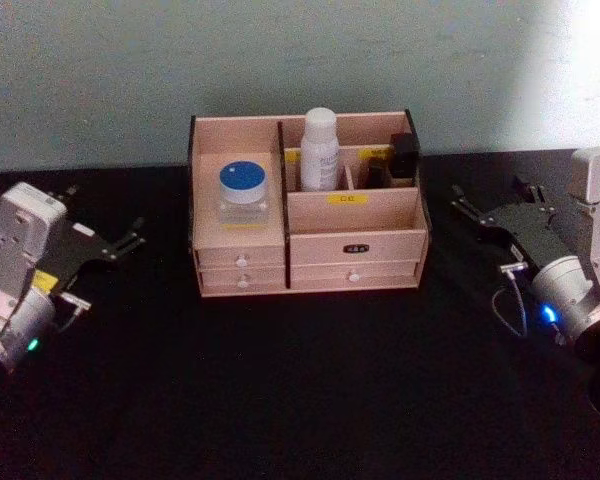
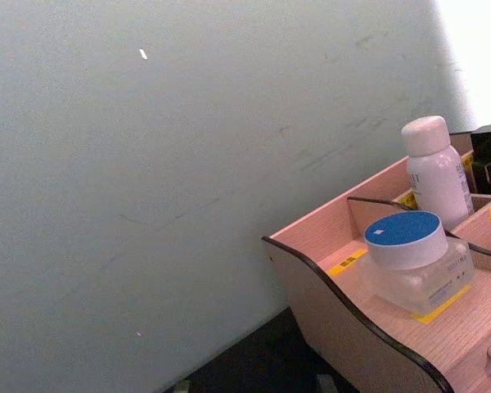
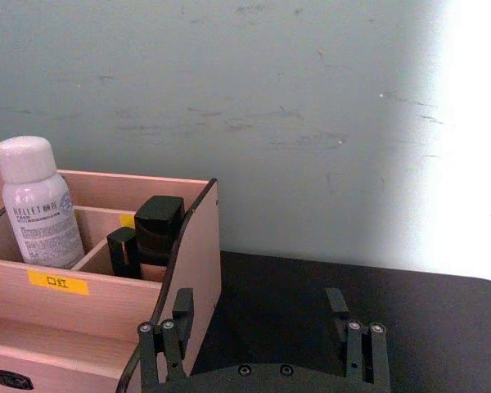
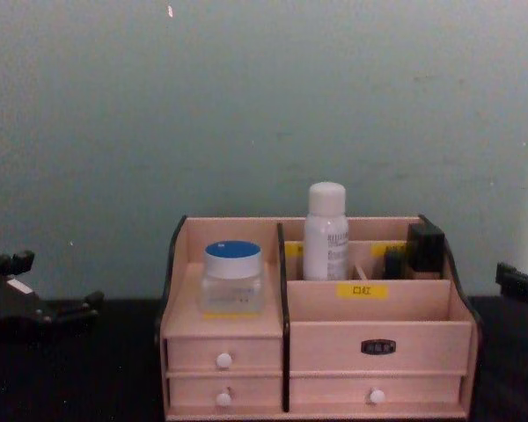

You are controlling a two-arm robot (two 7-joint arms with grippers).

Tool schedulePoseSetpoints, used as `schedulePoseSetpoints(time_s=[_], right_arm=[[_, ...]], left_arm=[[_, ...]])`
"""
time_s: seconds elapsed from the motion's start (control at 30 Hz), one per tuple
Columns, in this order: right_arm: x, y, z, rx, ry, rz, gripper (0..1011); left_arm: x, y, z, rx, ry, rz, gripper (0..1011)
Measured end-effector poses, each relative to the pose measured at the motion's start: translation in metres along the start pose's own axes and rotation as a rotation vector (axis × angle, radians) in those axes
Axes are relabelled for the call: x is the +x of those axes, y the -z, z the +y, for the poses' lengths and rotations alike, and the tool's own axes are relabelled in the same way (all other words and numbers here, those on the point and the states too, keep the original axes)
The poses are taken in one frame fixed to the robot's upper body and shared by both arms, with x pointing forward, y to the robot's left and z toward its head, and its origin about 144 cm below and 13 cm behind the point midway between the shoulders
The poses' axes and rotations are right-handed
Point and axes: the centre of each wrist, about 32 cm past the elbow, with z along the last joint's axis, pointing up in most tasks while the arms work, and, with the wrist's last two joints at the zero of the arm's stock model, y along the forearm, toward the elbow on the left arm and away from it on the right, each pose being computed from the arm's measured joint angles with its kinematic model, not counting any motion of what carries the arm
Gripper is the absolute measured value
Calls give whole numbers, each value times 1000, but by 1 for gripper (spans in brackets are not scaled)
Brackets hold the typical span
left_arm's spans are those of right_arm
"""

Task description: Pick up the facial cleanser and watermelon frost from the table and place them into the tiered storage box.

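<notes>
The facial cleanser (image 1: 319, 150), a tall white bottle, stands upright in a back compartment of the tiered storage box (image 1: 355, 245). On the box's left upper shelf sits the watermelon frost (image 1: 244, 192), a squat jar with a blue lid. In the left wrist view the jar (image 2: 409, 254) is in front of the bottle (image 2: 436, 172). My left gripper (image 1: 102, 212) rests open over the table, left of the box and apart from it. To the right of the box my right gripper (image 1: 492, 195) is open too; its own view shows the gripper (image 3: 262, 336) holding nothing beside the box wall (image 3: 196, 246).
Dark cosmetic items (image 1: 404, 155) fill the box's back right compartment. Small drawers with white knobs (image 4: 223, 360) face me. The black table (image 1: 300, 400) stretches in front of the box, and a grey-green wall (image 4: 264, 105) stands close behind it.
</notes>
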Motion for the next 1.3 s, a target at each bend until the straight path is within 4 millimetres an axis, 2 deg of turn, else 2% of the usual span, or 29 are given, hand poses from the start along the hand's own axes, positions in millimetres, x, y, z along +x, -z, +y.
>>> schedulePoseSetpoints(time_s=[1.3], right_arm=[[0,0,0,0,0,1,1003]], left_arm=[[0,0,0,0,0,0,1001]])
